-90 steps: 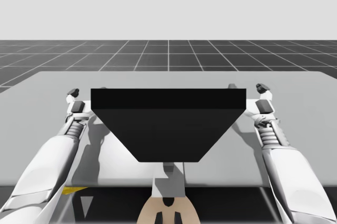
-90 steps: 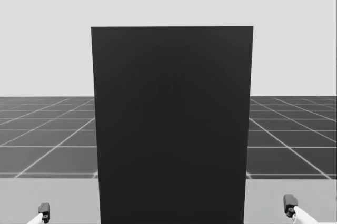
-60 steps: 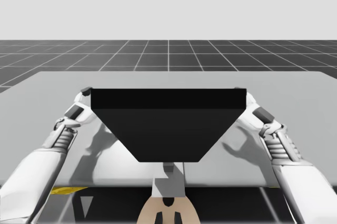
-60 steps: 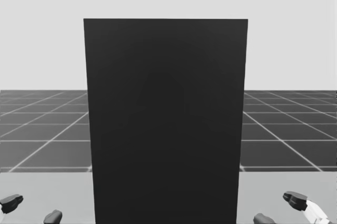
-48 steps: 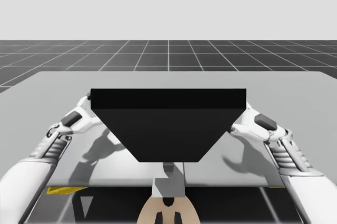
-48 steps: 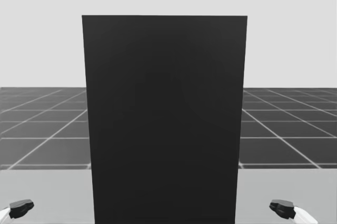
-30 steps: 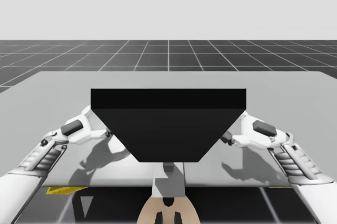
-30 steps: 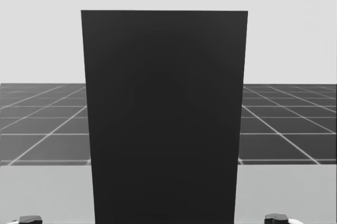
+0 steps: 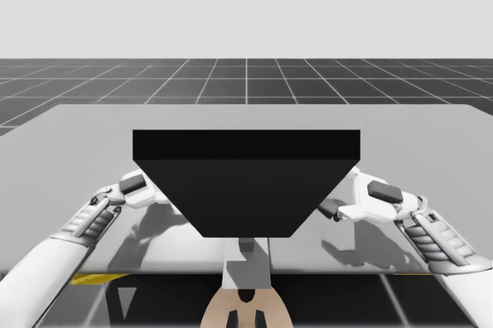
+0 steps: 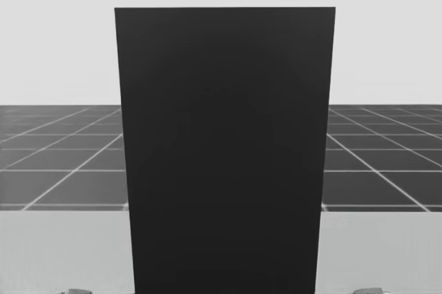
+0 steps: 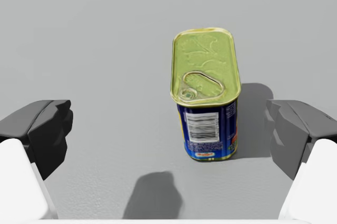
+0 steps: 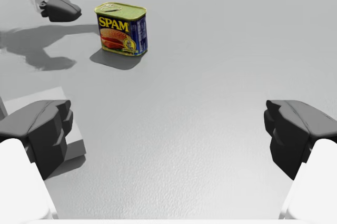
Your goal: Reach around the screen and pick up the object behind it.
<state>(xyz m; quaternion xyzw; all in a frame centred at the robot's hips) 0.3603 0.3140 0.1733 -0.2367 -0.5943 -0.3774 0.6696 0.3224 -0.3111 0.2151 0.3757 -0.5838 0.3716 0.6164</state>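
The robot's left arm (image 9: pixel 46 274) and right arm (image 9: pixel 470 289) are clad in smooth, glossy white shells that broaden away from the wrist. At each wrist the shell gives way to a grey ribbed sleeve (image 9: pixel 91 222), much like a bellows, ringed with darker grooves. Beyond the sleeve sits a white, blocky hand housing that carries a dark grey rectangular patch (image 9: pixel 381 189) on its top. The left claw (image 11: pixel 168 129) and the right claw (image 12: pixel 168 129) look alike. Each has two fingers (image 11: pixel 45 129), and each finger is a rounded white body ending in a chunky, faceted, matte dark grey pad (image 12: pixel 295 134).
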